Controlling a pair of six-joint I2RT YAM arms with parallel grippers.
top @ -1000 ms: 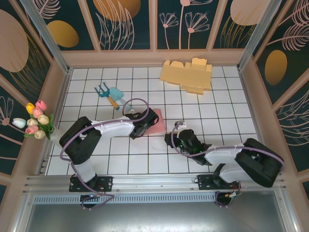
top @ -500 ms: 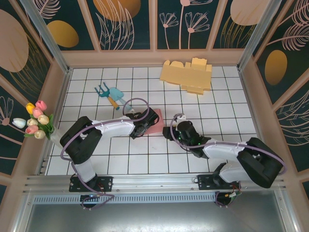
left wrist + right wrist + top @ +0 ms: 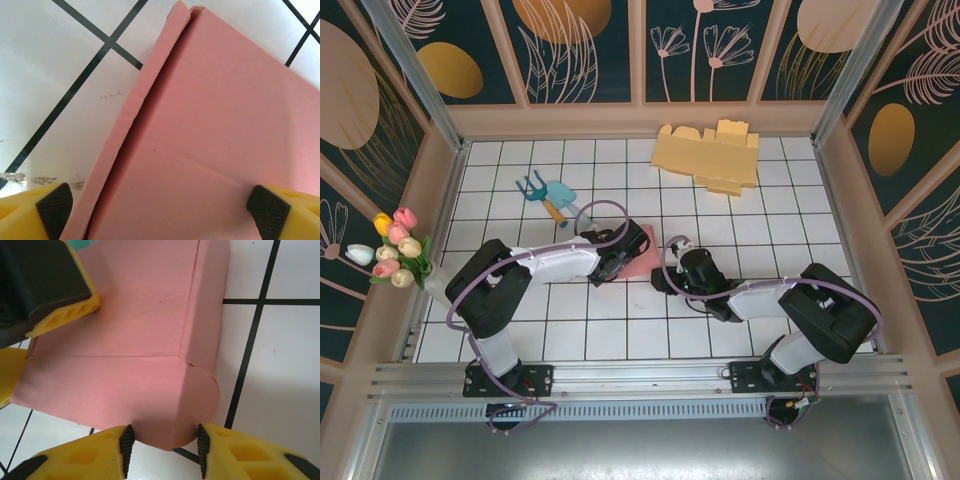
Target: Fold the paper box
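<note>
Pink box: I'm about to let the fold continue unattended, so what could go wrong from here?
The rounded flap sits between the pads of the right gripper; a skewed pinch could crease it. The left gripper stands wide open over the pink box, so a tug might drag the box across the table. The two grippers are close together and could bump.

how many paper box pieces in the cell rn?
2: pink box at centre, partly folded; flat yellow blank on the far side. No others seen, though the arms could hide something.
</note>
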